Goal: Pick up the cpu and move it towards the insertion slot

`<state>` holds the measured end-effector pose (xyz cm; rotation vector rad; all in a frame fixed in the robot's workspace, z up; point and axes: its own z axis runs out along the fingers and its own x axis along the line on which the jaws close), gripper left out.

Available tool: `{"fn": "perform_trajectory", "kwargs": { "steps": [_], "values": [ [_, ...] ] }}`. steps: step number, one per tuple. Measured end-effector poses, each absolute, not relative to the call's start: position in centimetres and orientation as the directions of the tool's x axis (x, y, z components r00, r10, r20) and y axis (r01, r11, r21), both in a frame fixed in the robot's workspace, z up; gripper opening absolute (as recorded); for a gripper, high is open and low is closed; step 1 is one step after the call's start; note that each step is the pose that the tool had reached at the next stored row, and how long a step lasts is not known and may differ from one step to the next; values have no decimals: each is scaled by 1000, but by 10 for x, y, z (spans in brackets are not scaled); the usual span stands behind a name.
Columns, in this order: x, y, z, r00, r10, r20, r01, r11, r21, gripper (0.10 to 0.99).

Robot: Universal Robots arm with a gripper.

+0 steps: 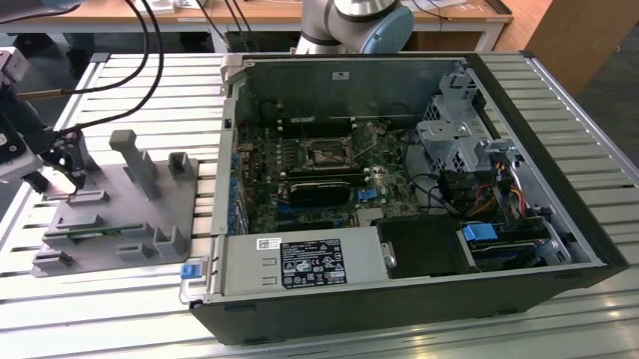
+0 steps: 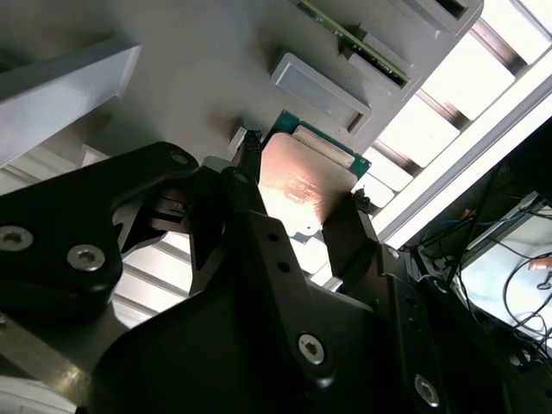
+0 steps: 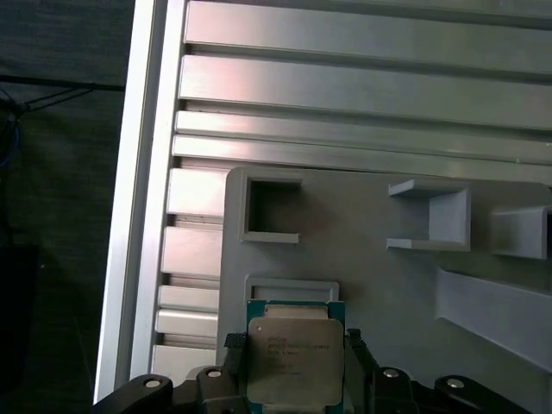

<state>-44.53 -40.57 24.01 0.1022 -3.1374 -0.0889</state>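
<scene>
Over at the tabletop's edge on the exterior view's left, the claw (image 1: 60, 178) hangs above the grey fixture (image 1: 120, 217). The second wrist view tells the story: the claw (image 2: 299, 194) is clamped on the cpu (image 2: 306, 181), one black finger (image 2: 248, 164) against each of two opposite edges. In the first wrist view the cpu (image 3: 293, 366) lies flat, silvery top up, right at a shallow pocket (image 3: 291, 289) in the fixture. Whether it has cleared that pocket, I cannot tell. The insertion slot (image 1: 328, 155) sits well apart, deep inside the open computer case (image 1: 399, 299) in the middle of the tabletop. My read is that this is the carry phase, barely begun. Doing it well means keeping the chip level and the squeeze on the rim only. The carry must also clear the fixture's upright posts (image 1: 130, 153) and the case wall (image 1: 232, 142).
</scene>
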Motion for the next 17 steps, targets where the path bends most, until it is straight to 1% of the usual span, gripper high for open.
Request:
{"fn": "perform_trajectory", "kwargs": {
  "steps": [17],
  "values": [
    [-445, -404, 257, -998, -65, -1, -65, 996, 57, 537]
  ]
}}
